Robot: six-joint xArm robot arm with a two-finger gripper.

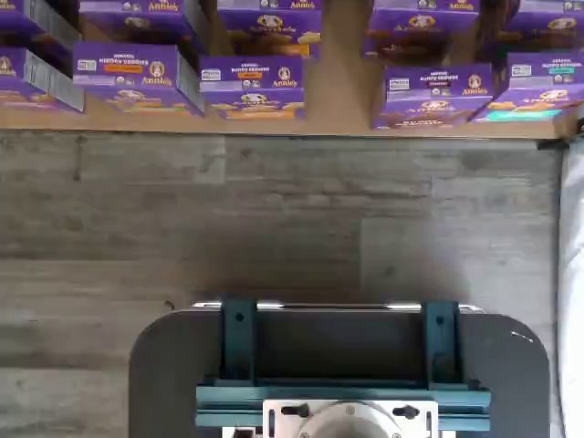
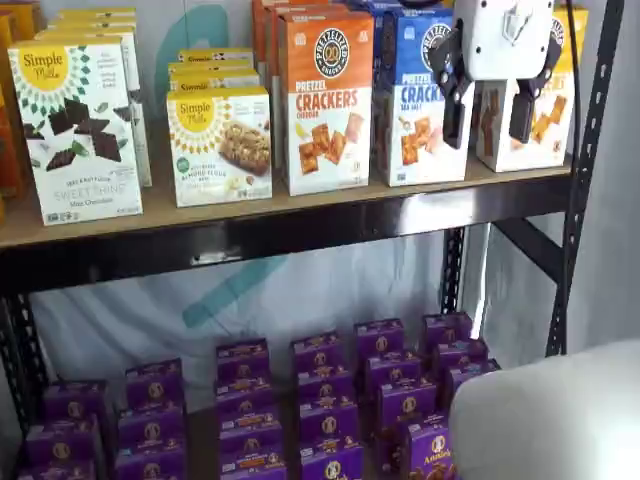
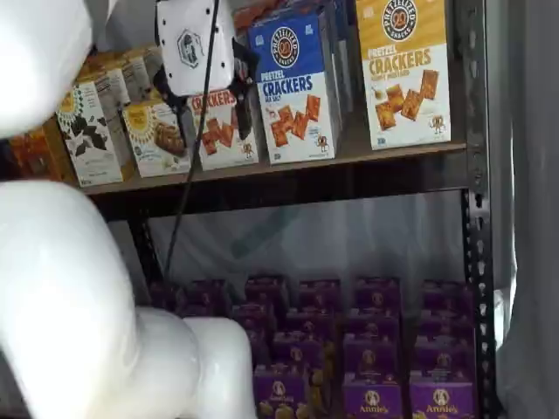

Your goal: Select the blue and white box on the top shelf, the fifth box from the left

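Shelf views both show the white-bodied end effector [image 2: 490,115] hanging with its two black fingers spread apart, nothing between them, just in front of the blue and white box [image 3: 295,87] reading "PRETZEL CRACKERS SEA SALT". That box stands upright on the top shelf [image 2: 300,225], between an orange "CHEDDAR" box [image 2: 325,100] and a yellow-topped box [image 3: 405,70]. Purple Annie's boxes [image 2: 330,420] fill the level below, over grey wood-look flooring [image 1: 274,219].

Tool [image 2: 488,118] fingers apart, before blue and white box [image 2: 418,100], top shelf [image 2: 260,235]
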